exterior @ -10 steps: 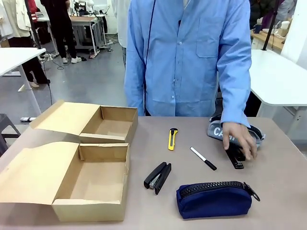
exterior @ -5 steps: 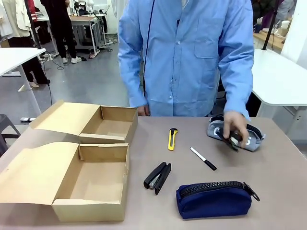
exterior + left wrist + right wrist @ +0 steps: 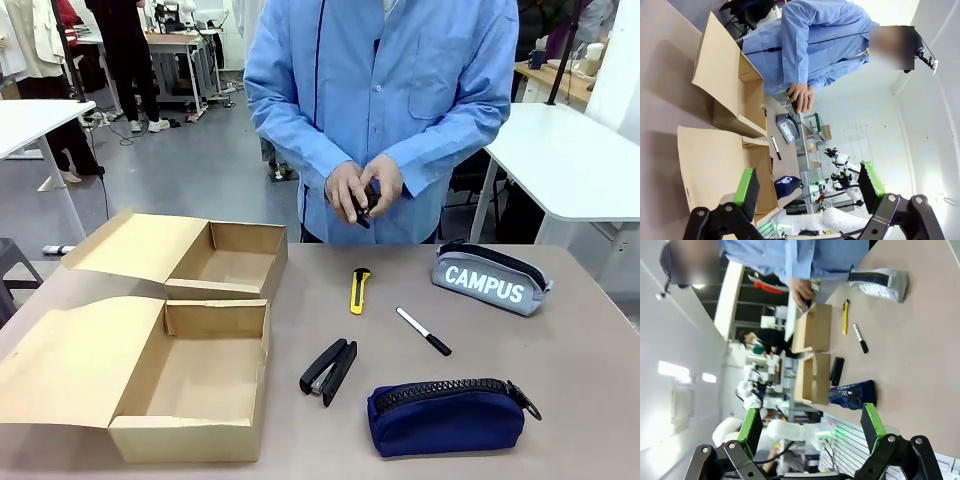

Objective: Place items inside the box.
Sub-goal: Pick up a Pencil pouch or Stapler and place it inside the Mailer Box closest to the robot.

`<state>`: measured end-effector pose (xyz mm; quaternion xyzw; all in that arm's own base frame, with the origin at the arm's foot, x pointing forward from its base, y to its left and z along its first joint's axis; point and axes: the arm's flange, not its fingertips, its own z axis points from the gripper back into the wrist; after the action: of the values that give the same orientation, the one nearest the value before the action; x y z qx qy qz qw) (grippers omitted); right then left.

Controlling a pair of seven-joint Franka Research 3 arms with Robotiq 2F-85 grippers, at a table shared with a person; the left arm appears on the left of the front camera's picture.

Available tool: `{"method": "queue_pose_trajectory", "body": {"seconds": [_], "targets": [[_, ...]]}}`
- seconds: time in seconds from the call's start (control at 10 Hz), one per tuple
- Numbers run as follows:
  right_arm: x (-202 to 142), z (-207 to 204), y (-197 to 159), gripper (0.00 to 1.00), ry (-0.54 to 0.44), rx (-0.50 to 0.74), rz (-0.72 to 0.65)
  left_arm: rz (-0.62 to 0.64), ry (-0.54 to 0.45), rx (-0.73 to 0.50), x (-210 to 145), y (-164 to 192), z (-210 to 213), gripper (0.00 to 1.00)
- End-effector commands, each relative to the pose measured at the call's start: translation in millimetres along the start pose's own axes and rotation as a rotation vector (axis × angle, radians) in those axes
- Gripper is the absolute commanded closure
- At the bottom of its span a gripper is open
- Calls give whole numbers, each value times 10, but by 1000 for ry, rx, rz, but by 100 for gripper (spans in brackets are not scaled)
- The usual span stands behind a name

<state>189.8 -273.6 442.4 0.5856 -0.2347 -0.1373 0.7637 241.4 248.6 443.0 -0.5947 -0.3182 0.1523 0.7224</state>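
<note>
As they hang with jaws spread wide, left gripper point(image 3: 807, 185) and right gripper point(image 3: 811, 429) grip nothing. On the table, black stapler point(image 3: 329, 370) lies slightly agape beside near cardboard box point(image 3: 190, 438). Yellow-and-black utility knife point(image 3: 359, 290) and white-barrelled marker pen point(image 3: 424, 331) lie beyond. Navy zip pouch point(image 3: 448, 415) sits at near edge, grey "CAMPUS" pouch point(image 3: 490, 278) far right. Person's hands point(image 3: 362, 190) clasp a small dark thing at waist.

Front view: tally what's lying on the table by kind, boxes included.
Zip pouches: 2 (navy pouch, grey CAMPUS pouch)
Stapler: 1
Utility knife: 1
Marker pen: 1
Cardboard boxes: 2 (far box, near box)
Total: 7
</note>
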Motion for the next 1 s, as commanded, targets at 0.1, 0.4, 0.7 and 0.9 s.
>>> {"method": "queue_pose_trajectory", "body": {"seconds": [0.1,0.4,0.7,0.9], "targets": [[-457,-1243,750,0,165,-244,116,-21,-14,-24,8,-7,-6,0],[-865,-2410,963,0,168,-361,44,-21,-14,-24,8,-7,-6,0],[-806,-2584,847,0,242,-404,86,-21,-14,-24,8,-7,-6,0],[-306,-2574,1387,0,250,-405,67,-21,-14,-24,8,-7,-6,0]]}}
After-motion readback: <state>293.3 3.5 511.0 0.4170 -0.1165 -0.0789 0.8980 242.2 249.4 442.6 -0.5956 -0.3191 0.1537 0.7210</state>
